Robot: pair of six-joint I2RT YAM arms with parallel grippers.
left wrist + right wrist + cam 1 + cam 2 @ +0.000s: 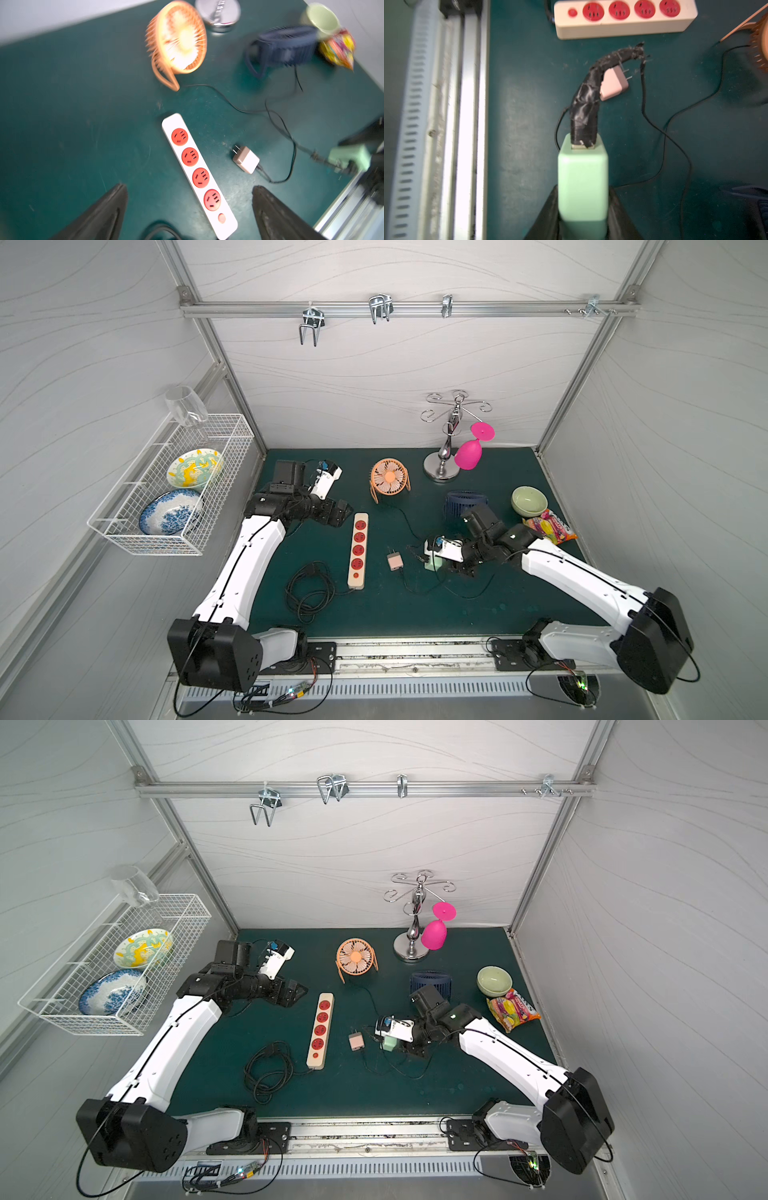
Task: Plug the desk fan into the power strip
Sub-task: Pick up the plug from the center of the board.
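- Currently the right gripper (583, 200) is clenched on a mint-green plug adapter (582, 178). It holds the adapter low over the green mat (415, 614), with a black-taped lead sticking out of the adapter's free end.
- The left gripper (338, 512) is released, with its jaws spread wide. It hovers just beside the far end of the power strip (358, 549) and touches nothing.
- That power strip lies flat near the middle of the mat, its long edges running front to back. All four red sockets are unoccupied, and the red button is at the near end.
- Its coiled black cord (309, 591) crowds the near-left corner of the strip.
- A pink adapter (393, 561) lies between the strip and the green one. It sits close to the green one, and a bare strip of mat separates it from the power strip's right edge.
- A thin cord from the orange fan (389, 480) runs toward the taped lead.
- Loose loops of cord lie on the mat in front of the right gripper.
- Bare mat stretches from those loops to the front rail (415, 649).
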